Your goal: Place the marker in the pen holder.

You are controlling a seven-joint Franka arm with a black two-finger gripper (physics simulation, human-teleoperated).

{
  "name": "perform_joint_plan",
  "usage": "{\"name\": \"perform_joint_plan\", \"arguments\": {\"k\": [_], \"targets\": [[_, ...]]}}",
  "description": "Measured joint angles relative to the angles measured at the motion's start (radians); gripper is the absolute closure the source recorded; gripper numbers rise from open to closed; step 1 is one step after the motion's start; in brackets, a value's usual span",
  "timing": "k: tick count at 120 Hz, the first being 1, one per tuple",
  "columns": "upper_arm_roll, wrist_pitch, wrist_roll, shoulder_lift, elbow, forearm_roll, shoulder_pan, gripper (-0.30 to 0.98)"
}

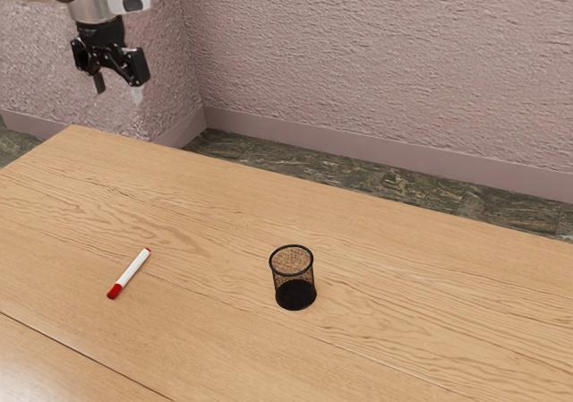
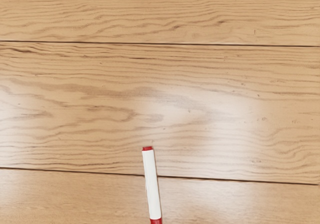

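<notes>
"Where's the marker [image 1: 131, 271]?"

"Lying flat, well apart from the pen holder [image 1: 295, 293], toward the exterior view's left."

"And the gripper [image 1: 117, 88]?"

"Higher than the pen holder, 2 fingers spread wide, empty. Square them across the marker's middle, descend straight, then close."

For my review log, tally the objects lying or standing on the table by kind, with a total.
Marker: 1, red and white, lying flat
Pen holder: 1, black mesh, upright
Total: 2
</notes>
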Motion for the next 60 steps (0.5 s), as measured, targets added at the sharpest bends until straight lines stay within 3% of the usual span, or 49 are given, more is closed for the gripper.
{"name": "perform_joint_plan", "arguments": {"k": [36,60], "targets": [[-0.008,0.051,0.044,0.002,0.003,-0.039,0.015,0.02],[-0.010,-0.003,0.061,0.009,-0.036,0.020,-0.027,0.02]]}}
